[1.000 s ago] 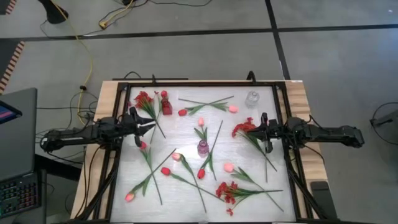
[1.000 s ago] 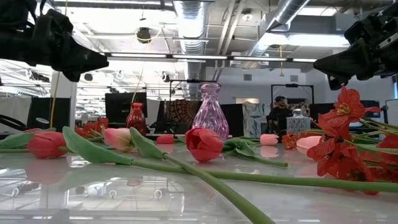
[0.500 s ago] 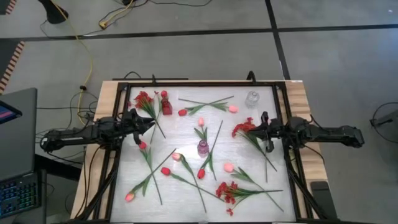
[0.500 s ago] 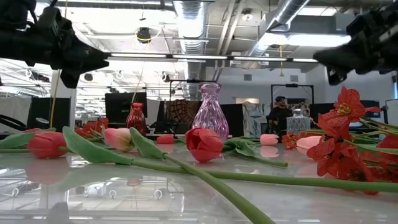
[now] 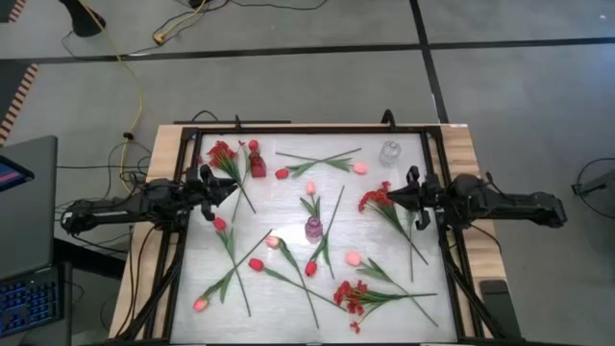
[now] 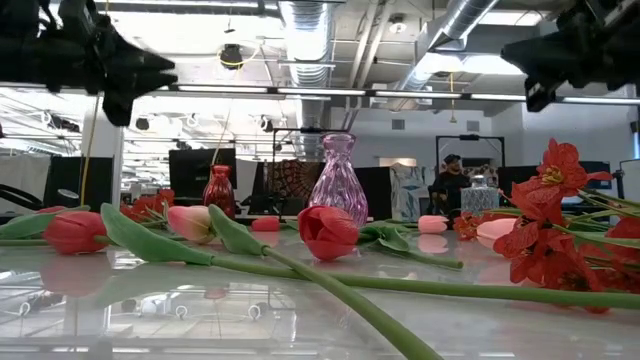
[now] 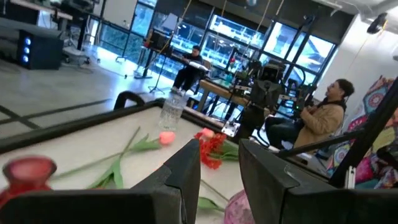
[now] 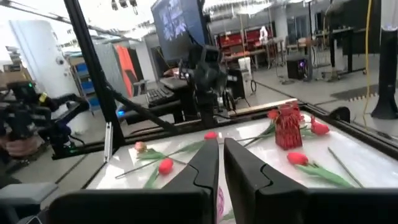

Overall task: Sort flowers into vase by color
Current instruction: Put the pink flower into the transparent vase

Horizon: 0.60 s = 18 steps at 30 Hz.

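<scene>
Flowers lie scattered on the white table top: red bunches (image 5: 223,152) (image 5: 377,197) (image 5: 351,298), pink tulips (image 5: 360,168) (image 5: 353,258) and red tulips (image 5: 282,174) (image 5: 310,268), all flat on their stems. A red vase (image 5: 258,165) stands at the far left, a pink vase (image 5: 313,229) in the middle and a clear vase (image 5: 390,152) at the far right. My left gripper (image 5: 233,188) (image 7: 219,146) hangs open above the table's left side, holding nothing. My right gripper (image 5: 392,198) (image 8: 221,144) is shut and empty, above the red bunch on the right.
A black frame (image 5: 188,135) runs around the table top. A laptop (image 5: 29,192) sits beyond the left edge. In the low view a red tulip (image 6: 328,230) and its long stem lie near the front edge. People sit in the room behind the table.
Both grippers have gone up, away from the table top. My left gripper has also rolled about its own line. My right gripper has tipped up to point more level, toward the table's middle. No flower or vase has moved.
</scene>
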Tool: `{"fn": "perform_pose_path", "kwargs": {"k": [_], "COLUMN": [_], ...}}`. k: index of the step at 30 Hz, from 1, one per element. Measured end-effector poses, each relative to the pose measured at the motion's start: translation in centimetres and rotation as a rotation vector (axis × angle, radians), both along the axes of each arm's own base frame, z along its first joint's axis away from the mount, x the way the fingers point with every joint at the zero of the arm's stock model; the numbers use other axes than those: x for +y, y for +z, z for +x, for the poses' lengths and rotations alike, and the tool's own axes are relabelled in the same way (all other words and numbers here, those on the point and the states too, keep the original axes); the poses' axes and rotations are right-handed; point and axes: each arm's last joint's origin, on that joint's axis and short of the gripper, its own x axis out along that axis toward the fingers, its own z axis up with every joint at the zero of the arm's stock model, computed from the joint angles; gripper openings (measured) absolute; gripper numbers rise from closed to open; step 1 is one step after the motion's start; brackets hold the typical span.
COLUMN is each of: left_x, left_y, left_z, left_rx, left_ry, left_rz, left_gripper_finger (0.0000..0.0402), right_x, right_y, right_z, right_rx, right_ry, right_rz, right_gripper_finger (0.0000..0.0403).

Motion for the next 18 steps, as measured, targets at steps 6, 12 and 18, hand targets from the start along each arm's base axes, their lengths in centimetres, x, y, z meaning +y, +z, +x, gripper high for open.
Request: {"fn": "perform_pose_path", "kwargs": {"k": [6,12,18], "left_x": [0.1,0.5,0.8], "left_y": [4.1,8.0,10.7], "left_z": [0.9,3.5,6.4], "left_rx": [0.092,0.233,0.368], "left_ry": [0.013,0.044,0.048], "left_rz": [0.114,0.222,0.327], "left_gripper_finger": [0.0076,0.0067,0.0067], "right_x": [-0.1,-0.3,-0.4], "right_y": [2.6,5.9,8.7], "right_z": [1.2,2.4,3.6], "right_rx": [0.203,0.571,0.905], "right_ry": [-0.004,-0.114,-0.287], "right_rz": [0.036,0.260,0.586], "right_gripper_finger": [0.0055,0.0055,0.0055]}}
